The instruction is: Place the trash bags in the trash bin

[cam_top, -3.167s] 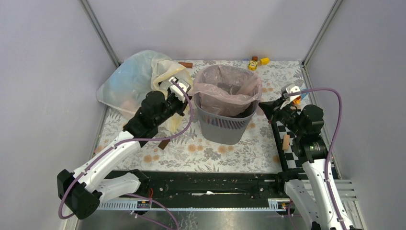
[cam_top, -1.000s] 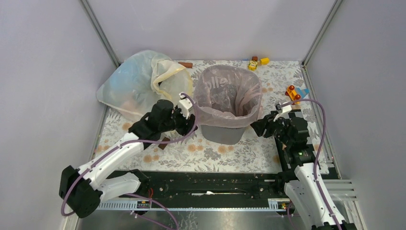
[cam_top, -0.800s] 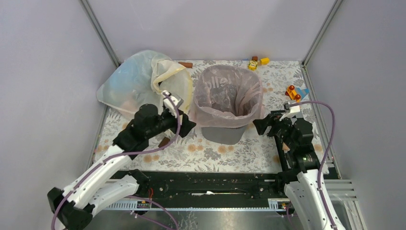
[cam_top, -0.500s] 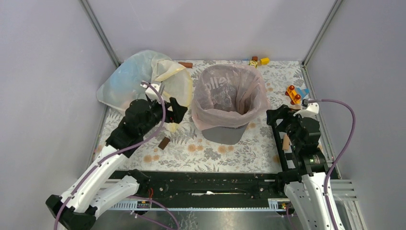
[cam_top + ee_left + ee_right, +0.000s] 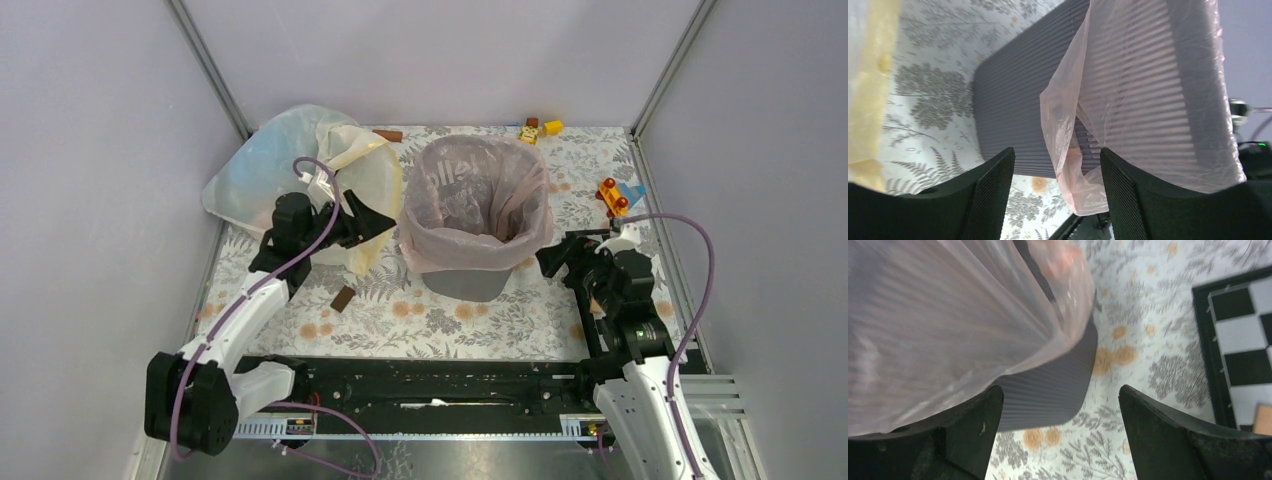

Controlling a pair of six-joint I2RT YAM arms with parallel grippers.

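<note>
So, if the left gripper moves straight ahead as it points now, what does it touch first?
Probably the trash bag: its loose fold hangs down the trash bin, straight ahead of the left gripper. Depth is uncertain.

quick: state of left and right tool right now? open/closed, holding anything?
Left tool: open, holding nothing.
Right tool: open, holding nothing.

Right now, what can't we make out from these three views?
- Top view: the floor of the bin is hidden by the pink bag lining it.
- Top view: the pink bag's lettering is creased and too small to read.
- Top view: the contents of the big whitish bag are veiled by its cloudy plastic.
- Right wrist view: motion-blurred, and the bin's mouth is out of frame.
</note>
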